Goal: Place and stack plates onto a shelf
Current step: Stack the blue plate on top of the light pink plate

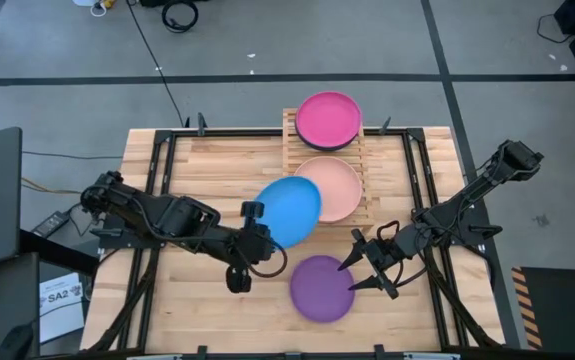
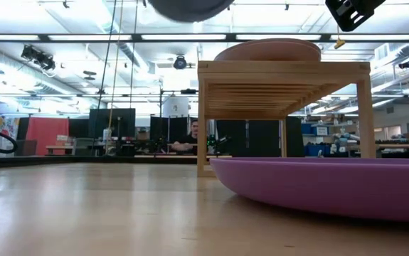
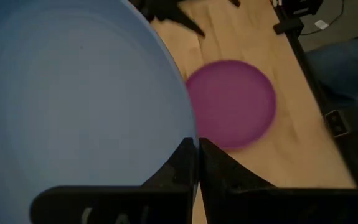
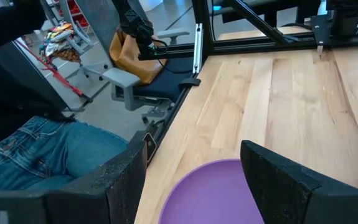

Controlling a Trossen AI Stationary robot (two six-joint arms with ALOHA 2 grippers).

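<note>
The left claw [image 1: 255,228] pinches the near rim of a blue plate [image 1: 289,211], its fingers [image 3: 185,168] pressed together on the edge, and holds it in the air beside the slatted wooden shelf [image 1: 292,135] at the far middle of the tabletop [image 1: 207,170]. The plate overlaps the edge of a salmon-pink plate [image 1: 335,187] already lying on the shelf's nearer tier; a magenta plate [image 1: 328,119] sits on the farther tier, over a darker rim. To finish this step well, the arm would likely need to carry the blue plate level and centred over the pink one, lower it until the rims nest, and only then let go, so it does not slide off. The plates are round, shallow and matte, all of one size. To the right, a purple plate [image 1: 323,288] lies flat on the tabletop near the front edge, and the right claw [image 1: 367,262] hovers just beside its rim with fingers [image 4: 126,180] spread wide, holding nothing.
</note>
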